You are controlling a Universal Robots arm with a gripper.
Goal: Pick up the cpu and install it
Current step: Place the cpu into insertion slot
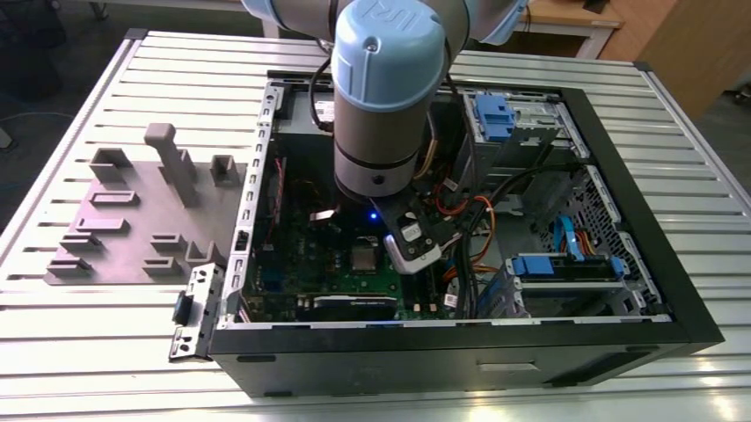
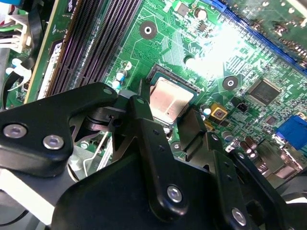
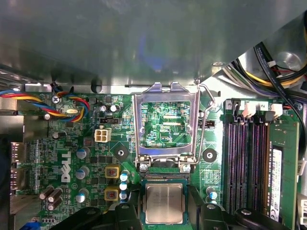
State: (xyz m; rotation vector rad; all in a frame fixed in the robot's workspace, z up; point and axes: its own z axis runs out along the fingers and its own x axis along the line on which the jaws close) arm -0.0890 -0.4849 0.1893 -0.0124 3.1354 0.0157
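Observation:
The cpu (image 3: 164, 203) is a small silvery square lying flat in the open socket on the green motherboard (image 3: 96, 158). In the second wrist view the cpu (image 2: 171, 99) sits square inside the socket's dark frame. My gripper (image 3: 164, 213) straddles it, one black finger at each opposite edge and pressed close against the chip. In the exterior view the cpu (image 1: 366, 258) shows low in the case, just beside the gripper's white body. The socket's silver load frame (image 3: 166, 123) stands swung open behind the chip.
The open black computer case (image 1: 634, 220) lies on a slatted metal table (image 1: 70, 352). Memory slots (image 3: 244, 158) run beside the socket, and cable bundles (image 3: 33, 100) and blue drive bays (image 1: 565, 268) crowd the case. A grey fixture plate (image 1: 129, 220) lies at the exterior view's left.

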